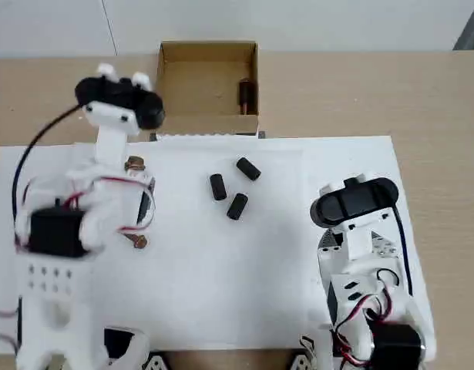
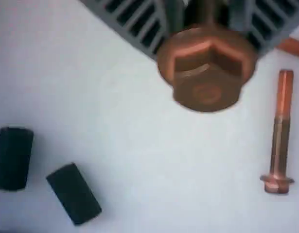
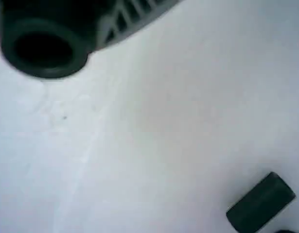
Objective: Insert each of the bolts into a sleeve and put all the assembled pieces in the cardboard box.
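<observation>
White sheet (image 1: 221,270) over a wooden table (image 1: 437,92). Cardboard box (image 1: 198,92) at 12 o'clock, one assembled piece (image 1: 245,94) inside. Three loose sleeves (image 1: 237,206) mid-sheet. Left gripper (image 2: 203,10), 9 o'clock, clenched on a bolt (image 2: 207,73), head facing the wrist camera; spare bolts lie nearby. Right gripper (image 3: 66,17), 4 o'clock, grasps a sleeve (image 3: 42,48).

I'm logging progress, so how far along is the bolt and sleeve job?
Done: one assembled piece lies in the box. In hand: the left hand holds a bolt, the right hand a sleeve, not yet joined. Left: three sleeves and loose bolts on the white sheet.
</observation>
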Robot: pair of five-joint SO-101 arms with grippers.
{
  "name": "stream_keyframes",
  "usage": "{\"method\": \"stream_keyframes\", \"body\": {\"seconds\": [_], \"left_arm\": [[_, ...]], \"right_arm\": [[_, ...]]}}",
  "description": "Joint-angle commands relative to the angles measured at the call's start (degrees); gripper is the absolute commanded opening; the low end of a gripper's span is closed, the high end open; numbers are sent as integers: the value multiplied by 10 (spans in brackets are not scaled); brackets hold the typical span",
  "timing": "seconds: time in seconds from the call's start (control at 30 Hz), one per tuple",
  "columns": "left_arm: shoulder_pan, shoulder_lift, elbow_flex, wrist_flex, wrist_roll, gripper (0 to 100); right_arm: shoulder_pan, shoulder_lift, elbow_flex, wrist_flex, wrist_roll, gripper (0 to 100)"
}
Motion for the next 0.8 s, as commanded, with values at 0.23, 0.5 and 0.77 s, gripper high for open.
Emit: {"method": "stream_keyframes", "body": {"seconds": [0.23, 0.5, 0.77], "left_arm": [[2, -258, 233, -142, 1, 6], [3, -367, 346, -210, 61, 6], [5, -479, 482, -289, 111, 6]], "right_arm": [[1, -6, -27, -3, -61, 2], [1, -76, 39, -37, -70, 2], [0, -175, 152, -103, -74, 2]]}}
